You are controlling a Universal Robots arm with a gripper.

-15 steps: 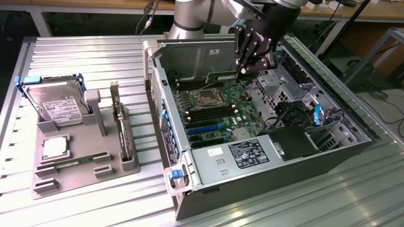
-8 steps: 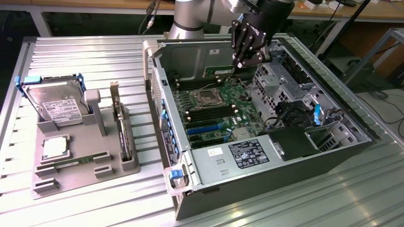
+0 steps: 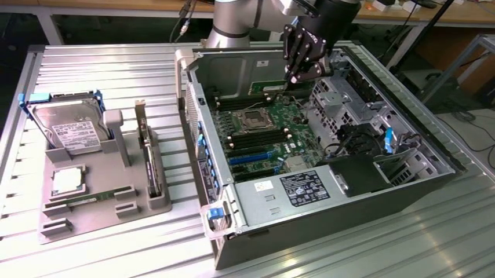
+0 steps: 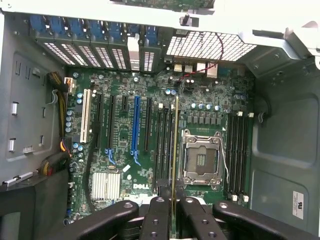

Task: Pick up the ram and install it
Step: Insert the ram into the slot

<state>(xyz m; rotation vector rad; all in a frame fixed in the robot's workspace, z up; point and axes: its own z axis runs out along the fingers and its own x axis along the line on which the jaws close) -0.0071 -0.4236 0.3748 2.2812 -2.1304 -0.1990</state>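
gripper (image 4: 173, 207) clenched on ram (image 4: 175, 145), pinched at top edge, likely to leave contact edge free | ram upright, edge-on, above memory slots (image 4: 163, 140) just beside CPU socket (image 4: 201, 159), aligned apparently for insertion | not yet seated

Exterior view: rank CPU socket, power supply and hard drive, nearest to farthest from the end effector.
From the end effector, which holds the ram:
1. CPU socket, on the motherboard.
2. Power supply, at the case's near end.
3. Hard drive, in the holder, exterior view's left.

Silver-grey arm (image 3: 230, 23); black jaws, seemingly with round screws.
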